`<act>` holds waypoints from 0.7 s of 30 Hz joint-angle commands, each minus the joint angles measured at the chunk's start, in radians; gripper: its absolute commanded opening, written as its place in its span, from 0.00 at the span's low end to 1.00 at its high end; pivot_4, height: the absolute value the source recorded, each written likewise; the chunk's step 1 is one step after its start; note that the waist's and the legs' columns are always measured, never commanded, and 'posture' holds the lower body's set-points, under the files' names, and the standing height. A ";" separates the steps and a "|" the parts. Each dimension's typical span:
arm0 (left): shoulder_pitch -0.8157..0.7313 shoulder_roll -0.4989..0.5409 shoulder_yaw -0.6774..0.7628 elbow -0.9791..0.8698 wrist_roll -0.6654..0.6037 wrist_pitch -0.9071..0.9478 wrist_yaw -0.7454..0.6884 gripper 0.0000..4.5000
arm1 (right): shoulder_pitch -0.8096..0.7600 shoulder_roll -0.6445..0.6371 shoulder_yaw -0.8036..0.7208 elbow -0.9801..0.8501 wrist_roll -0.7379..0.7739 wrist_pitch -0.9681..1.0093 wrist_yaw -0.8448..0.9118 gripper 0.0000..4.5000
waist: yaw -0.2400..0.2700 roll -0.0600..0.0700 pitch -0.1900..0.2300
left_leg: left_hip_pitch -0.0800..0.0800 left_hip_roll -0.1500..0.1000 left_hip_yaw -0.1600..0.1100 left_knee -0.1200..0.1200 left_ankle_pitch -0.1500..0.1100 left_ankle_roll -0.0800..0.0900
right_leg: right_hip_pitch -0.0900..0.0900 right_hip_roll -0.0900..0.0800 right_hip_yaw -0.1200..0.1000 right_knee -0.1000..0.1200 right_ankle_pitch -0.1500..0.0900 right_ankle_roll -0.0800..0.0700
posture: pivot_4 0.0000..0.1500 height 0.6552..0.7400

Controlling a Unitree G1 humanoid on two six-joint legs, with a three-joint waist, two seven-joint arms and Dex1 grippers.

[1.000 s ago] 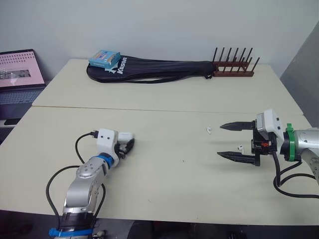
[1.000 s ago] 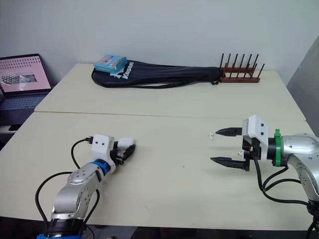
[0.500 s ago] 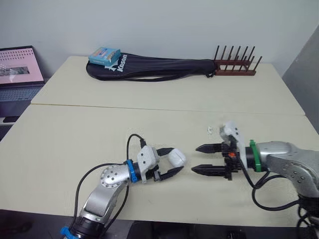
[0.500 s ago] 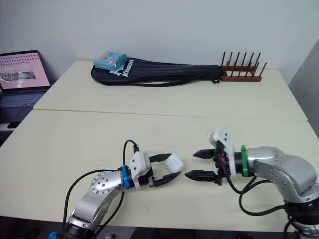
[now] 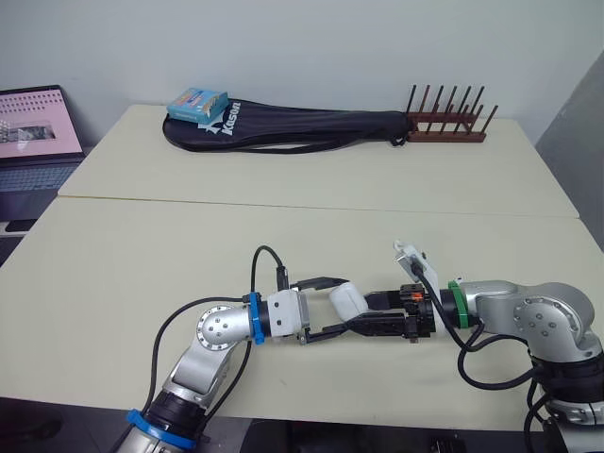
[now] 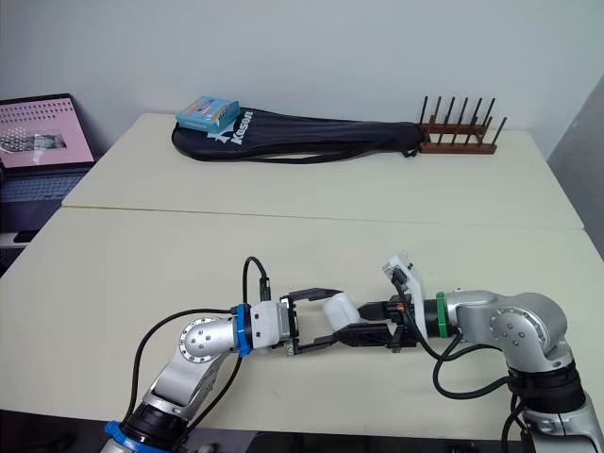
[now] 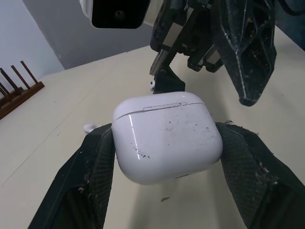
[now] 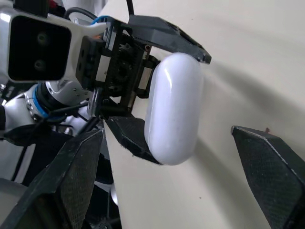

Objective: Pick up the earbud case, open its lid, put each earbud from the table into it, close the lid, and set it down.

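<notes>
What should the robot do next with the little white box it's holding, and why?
Probably ease the open right gripper in and flip up the lid. The left gripper is clamped on the white rounded plastic earbud case, the lid is shut along its seam, and the right gripper sits right beside the case, so opening looks like the step due.

Arms meet, claws tip to tip.
The left claw (image 5: 332, 306) grips the earbud case (image 5: 346, 302) between both fingers; the right claw (image 5: 377, 312) faces it head-on, fingers spread wide, tips just beside the left claw's, forearms roughly level.
</notes>
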 commanded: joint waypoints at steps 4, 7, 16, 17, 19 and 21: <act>-0.004 -0.014 -0.013 -0.017 0.005 -0.042 0.012 0.64 | -0.035 0.005 -0.008 0.015 0.033 0.016 0.001 0.79 | -0.002 0.000 0.000 | 0.000 0.000 0.000 0.000 0.000 0.000 | -0.001 0.000 0.000 0.000 0.000 0.000 | 1.00 0.85; -0.003 -0.023 -0.010 -0.018 0.009 -0.043 0.030 0.64 | -0.038 -0.013 0.018 0.014 0.017 0.006 0.022 0.54 | -0.004 0.000 0.000 | 0.000 0.000 0.000 0.000 0.000 0.000 | -0.001 0.000 0.000 0.000 0.000 0.000 | 1.00 0.85; -0.001 -0.028 -0.010 -0.019 0.012 -0.045 0.054 0.64 | -0.057 -0.016 0.039 0.030 0.007 -0.016 0.040 0.18 | -0.007 0.000 0.000 | -0.001 0.000 0.000 0.000 0.000 0.000 | -0.002 0.000 0.001 0.001 0.000 0.000 | 1.00 0.85; -0.001 -0.031 -0.004 -0.021 -0.001 -0.042 0.055 0.64 | -0.061 -0.018 0.040 0.032 0.003 -0.019 0.043 0.18 | -0.007 0.000 0.000 | -0.001 0.000 0.000 0.000 0.000 0.000 | -0.002 0.000 0.001 0.001 0.000 0.000 | 1.00 0.85; -0.006 -0.025 0.003 -0.021 -0.012 -0.018 0.053 0.81 | -0.069 -0.023 0.044 0.037 -0.006 -0.025 0.050 0.18 | -0.007 0.000 0.000 | -0.001 0.000 0.000 0.000 0.000 0.000 | -0.002 0.000 0.001 0.001 0.000 0.000 | 1.00 0.85; -0.012 -0.009 0.006 -0.010 -0.007 0.003 0.046 0.93 | -0.077 -0.032 0.051 0.040 -0.019 -0.034 0.062 0.18 | -0.007 0.000 0.000 | -0.001 0.000 0.000 0.000 0.000 0.000 | -0.002 0.000 0.001 0.001 0.000 0.000 | 1.00 0.85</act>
